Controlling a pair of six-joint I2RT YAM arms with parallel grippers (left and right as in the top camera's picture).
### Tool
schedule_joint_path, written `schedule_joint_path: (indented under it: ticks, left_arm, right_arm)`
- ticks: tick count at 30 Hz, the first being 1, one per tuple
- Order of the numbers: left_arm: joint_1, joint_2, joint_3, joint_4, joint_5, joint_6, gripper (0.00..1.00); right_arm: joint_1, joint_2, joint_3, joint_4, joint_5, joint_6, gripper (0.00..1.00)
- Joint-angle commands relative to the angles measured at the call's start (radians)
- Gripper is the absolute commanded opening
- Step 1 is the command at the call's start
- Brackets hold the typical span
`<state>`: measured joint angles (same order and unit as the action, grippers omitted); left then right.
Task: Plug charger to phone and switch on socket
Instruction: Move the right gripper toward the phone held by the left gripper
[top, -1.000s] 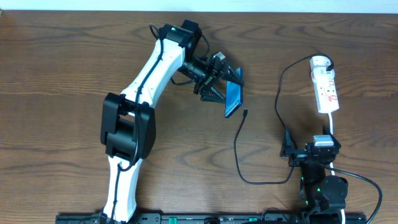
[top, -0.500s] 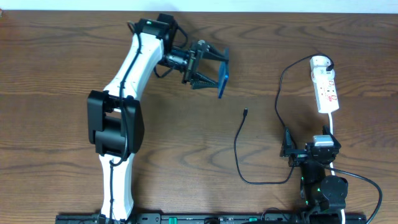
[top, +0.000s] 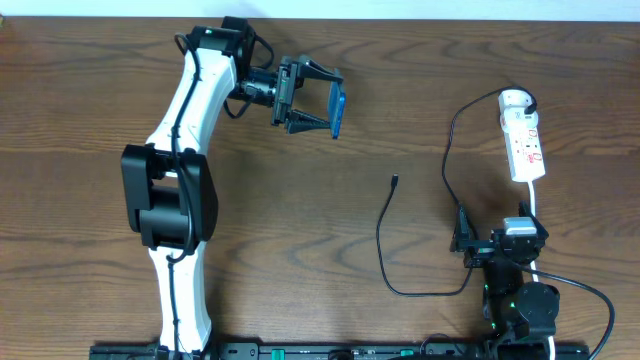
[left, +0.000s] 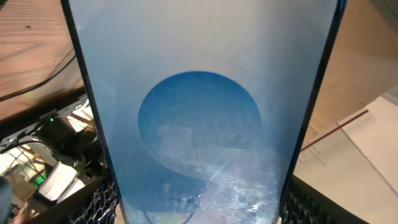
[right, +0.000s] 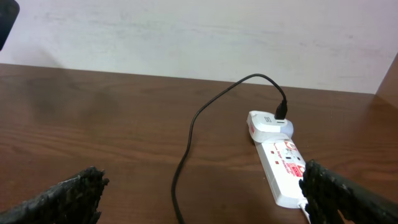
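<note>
**A:** what does the right wrist cam actually see?

**B:** white socket (right: 281, 167) flat on the brown table (right: 93, 124), right of centre, red marks on its face. The black charger (right: 198, 118) plugs in at its far end, arcs up and left, then drops off the bottom edge.

**A:** and the right gripper (right: 205, 196)?

**B:** spread wide, one finger in each bottom corner.

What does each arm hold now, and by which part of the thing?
The left jaws grip the phone across its two long edges; the right jaws stand open, holding nothing.
</note>
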<state>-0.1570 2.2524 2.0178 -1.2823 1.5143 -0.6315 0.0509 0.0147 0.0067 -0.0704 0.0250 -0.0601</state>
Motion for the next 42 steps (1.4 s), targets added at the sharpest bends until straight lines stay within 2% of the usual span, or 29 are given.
schedule_joint_path:
  ticks: [1,9,12,18,20,23,25,29,32,34,36,38,42]
  left_arm:
    - [0.002,-0.031,-0.002,-0.005,0.058,-0.011,0.74]
    - [0.002,-0.031,-0.002,-0.004,0.058,-0.01,0.74]
    - [0.002,-0.031,-0.002,-0.004,0.059,-0.01,0.74]
    - [0.002,-0.031,-0.002,-0.004,0.058,-0.01,0.74]
    - [0.002,-0.031,-0.002,-0.005,0.058,-0.01,0.74]
    - [0.002,-0.031,-0.002,-0.004,0.058,-0.01,0.74]
    - [0.002,-0.031,-0.002,-0.004,0.058,-0.01,0.74]
    - [0.002,-0.031,-0.002,-0.004,0.058,-0.01,0.74]
    - [0.002,-0.031,-0.002,-0.004,0.058,-0.01,0.75]
    - [0.002,-0.031,-0.002,-0.004,0.058,-0.01,0.74]
    - [0.002,-0.031,-0.002,-0.004,0.058,-0.01,0.74]
    - [0.002,-0.031,-0.002,-0.004,0.058,-0.01,0.74]
    - [0.002,-0.031,-0.002,-0.004,0.058,-0.01,0.74]
  right_arm:
    - [-0.005,-0.003,-0.001,-0.004,-0.002,-0.008,0.99]
    - [-0.005,-0.003,-0.001,0.009,-0.015,0.003,0.99]
    - [-0.005,-0.003,-0.001,0.012,-0.102,0.085,0.99]
    - [-0.005,-0.003,-0.001,0.009,-0.148,0.097,0.99]
    - [-0.004,-0.003,-0.001,0.048,-0.231,0.131,0.99]
    - [-0.004,-0.003,-0.001,0.12,-0.596,0.352,0.99]
    - [-0.003,-0.003,-0.001,0.152,-0.716,0.468,0.99]
    - [-0.003,-0.003,-0.001,0.246,-0.72,0.644,0.99]
    - [-0.004,-0.003,-0.001,0.489,-0.712,0.712,0.99]
    - [-0.005,-0.003,0.01,0.645,-0.664,0.722,0.99]
    - [-0.005,-0.003,0.049,0.674,-0.599,0.72,0.99]
    - [-0.005,0.005,0.116,0.641,-0.552,0.678,1.0]
    - [-0.005,0.121,0.39,0.439,-0.538,0.469,0.99]
